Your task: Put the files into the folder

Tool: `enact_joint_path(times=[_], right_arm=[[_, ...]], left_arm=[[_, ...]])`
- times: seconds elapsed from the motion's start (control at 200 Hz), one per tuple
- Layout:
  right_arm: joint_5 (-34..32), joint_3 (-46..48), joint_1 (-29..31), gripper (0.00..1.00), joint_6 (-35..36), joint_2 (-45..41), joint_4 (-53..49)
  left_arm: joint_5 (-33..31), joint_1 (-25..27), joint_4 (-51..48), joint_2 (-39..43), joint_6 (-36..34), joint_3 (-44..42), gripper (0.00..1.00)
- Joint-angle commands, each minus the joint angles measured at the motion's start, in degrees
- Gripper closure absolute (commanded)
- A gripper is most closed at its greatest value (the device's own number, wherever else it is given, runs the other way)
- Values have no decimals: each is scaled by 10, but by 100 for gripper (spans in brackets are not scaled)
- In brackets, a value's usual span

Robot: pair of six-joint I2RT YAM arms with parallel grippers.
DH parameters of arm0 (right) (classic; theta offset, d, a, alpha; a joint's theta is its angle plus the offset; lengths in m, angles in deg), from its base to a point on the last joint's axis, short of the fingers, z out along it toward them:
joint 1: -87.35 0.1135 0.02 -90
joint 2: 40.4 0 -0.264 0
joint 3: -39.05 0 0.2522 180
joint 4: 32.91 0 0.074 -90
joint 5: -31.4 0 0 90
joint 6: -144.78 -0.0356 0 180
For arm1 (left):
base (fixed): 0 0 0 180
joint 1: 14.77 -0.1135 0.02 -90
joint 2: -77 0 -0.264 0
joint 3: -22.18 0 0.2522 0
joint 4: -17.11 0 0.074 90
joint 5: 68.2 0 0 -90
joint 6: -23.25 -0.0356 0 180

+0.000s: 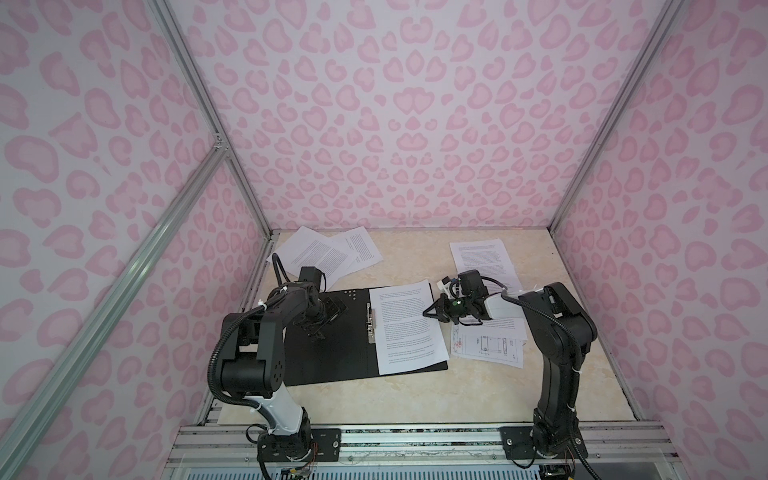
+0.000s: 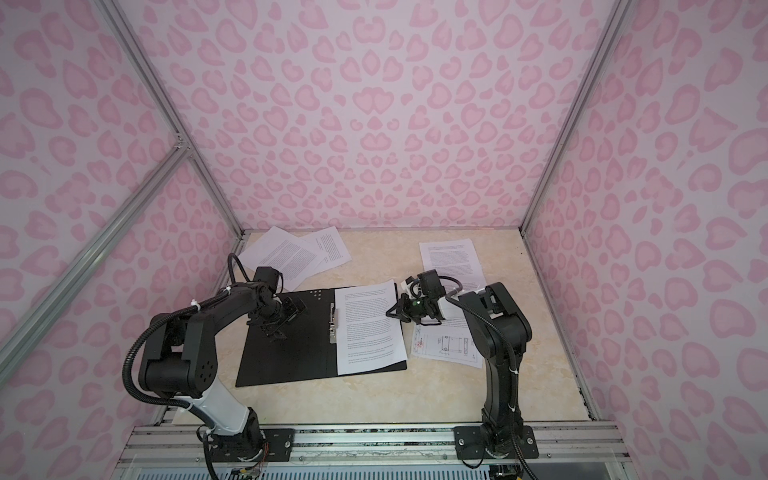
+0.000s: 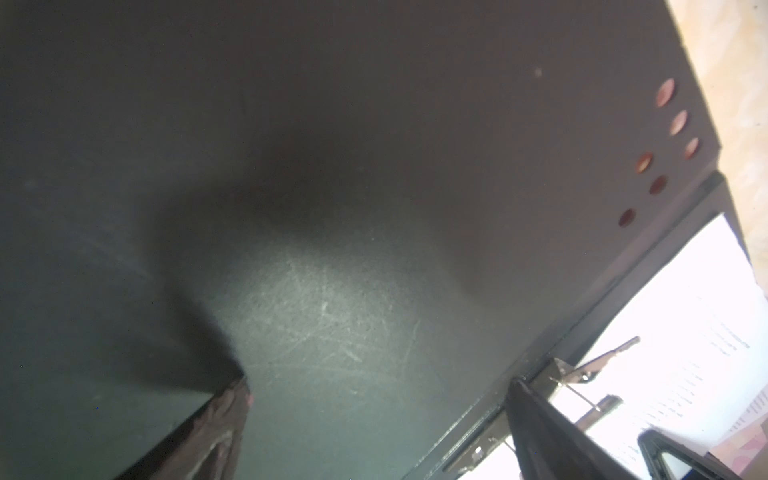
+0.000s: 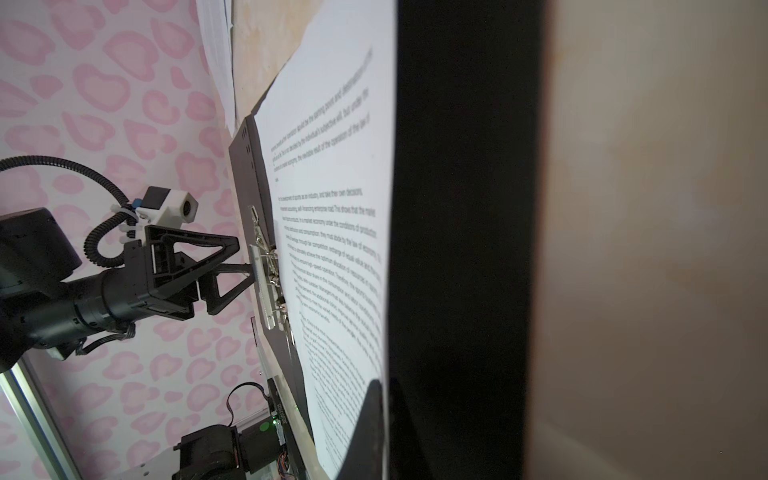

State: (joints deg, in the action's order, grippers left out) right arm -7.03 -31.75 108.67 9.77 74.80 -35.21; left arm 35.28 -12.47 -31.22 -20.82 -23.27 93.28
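Observation:
The folder (image 1: pixel 332 353) (image 2: pixel 286 357) lies open on the table, black inside up, with its metal spine clip (image 1: pixel 371 322) (image 3: pixel 582 374) in the middle. One of the files, a printed sheet (image 1: pixel 407 328) (image 2: pixel 370 328) (image 4: pixel 332 208), lies on the folder's right half. My right gripper (image 1: pixel 432 313) (image 2: pixel 392 313) (image 4: pixel 384 399) is shut on that sheet's right edge. My left gripper (image 1: pixel 322 320) (image 2: pixel 286 318) (image 3: pixel 379 380) (image 4: pixel 245 259) stands open, tips down on the folder's left flap (image 3: pixel 332 166), next to the clip, holding nothing.
Two overlapping text sheets (image 1: pixel 320 253) (image 2: pixel 291 253) lie at the back left. Another text sheet (image 1: pixel 482 257) (image 2: pixel 451 257) lies at the back right. A sheet with a line drawing (image 1: pixel 486 345) (image 2: pixel 449 345) lies under my right arm. Pink patterned walls enclose the table.

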Motion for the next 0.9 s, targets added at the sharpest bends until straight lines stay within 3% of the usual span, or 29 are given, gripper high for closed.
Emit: enact_joint_path(times=[0.0, 0.895], right_arm=[[11, 11, 5, 100, -50, 0, 74], [-36, 41, 30, 100, -75, -16, 87]], left_arm=[[-13, 0, 0, -11, 0, -8, 2], [-6, -4, 6, -9, 5, -17, 2]])
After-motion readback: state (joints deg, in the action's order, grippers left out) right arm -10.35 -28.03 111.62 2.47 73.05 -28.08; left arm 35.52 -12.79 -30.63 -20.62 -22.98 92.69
